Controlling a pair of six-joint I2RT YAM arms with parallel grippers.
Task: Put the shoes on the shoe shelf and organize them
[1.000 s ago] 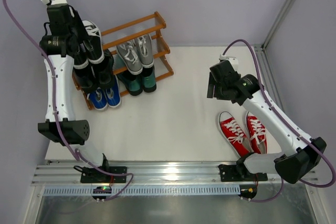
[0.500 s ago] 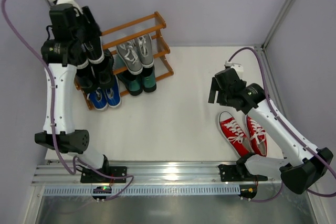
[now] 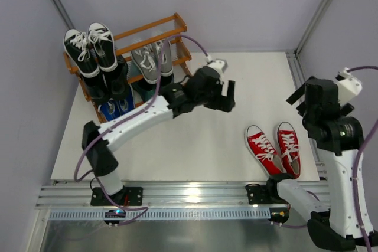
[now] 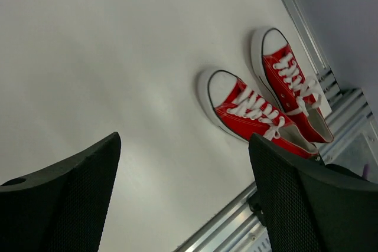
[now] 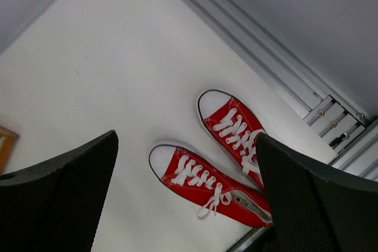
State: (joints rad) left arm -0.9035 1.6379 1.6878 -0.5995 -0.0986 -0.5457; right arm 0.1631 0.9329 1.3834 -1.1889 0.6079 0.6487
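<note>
jaws left and right both spread, holding nothing | red canvas sneakers with white laces [image 4: 254, 115] on the table [image 4: 88, 57] look light, soft-sided | i'd pinch each heel collar

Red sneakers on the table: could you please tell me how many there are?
2. One red sneaker lies on the white table near the right arm's base, and the second red sneaker lies beside it. None seems hidden.
</note>
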